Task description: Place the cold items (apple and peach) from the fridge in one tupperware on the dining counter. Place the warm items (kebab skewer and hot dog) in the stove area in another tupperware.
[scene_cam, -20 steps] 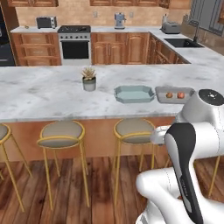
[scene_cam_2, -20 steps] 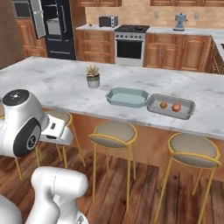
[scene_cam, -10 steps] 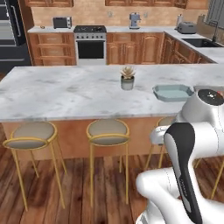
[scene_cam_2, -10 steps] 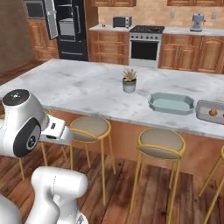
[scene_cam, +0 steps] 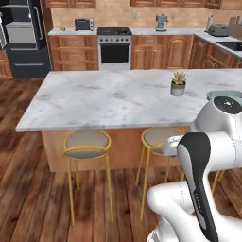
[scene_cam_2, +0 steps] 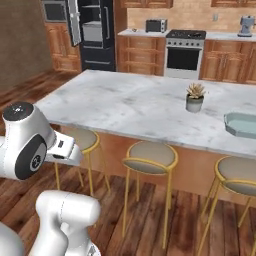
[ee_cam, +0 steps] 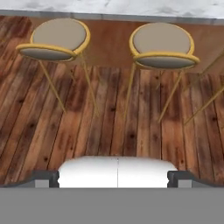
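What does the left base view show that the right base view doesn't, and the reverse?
Left base view alone: the sink and a grey appliance beside it. Right base view alone: the built-in microwave beside the fridge. Shared: stove, potted plant, dining counter, teal tupperware.

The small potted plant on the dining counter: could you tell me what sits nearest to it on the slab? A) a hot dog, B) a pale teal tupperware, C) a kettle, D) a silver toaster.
B: in the right base view the potted plant stands on the dining counter, and the pale teal tupperware lies just to its right on the same slab.
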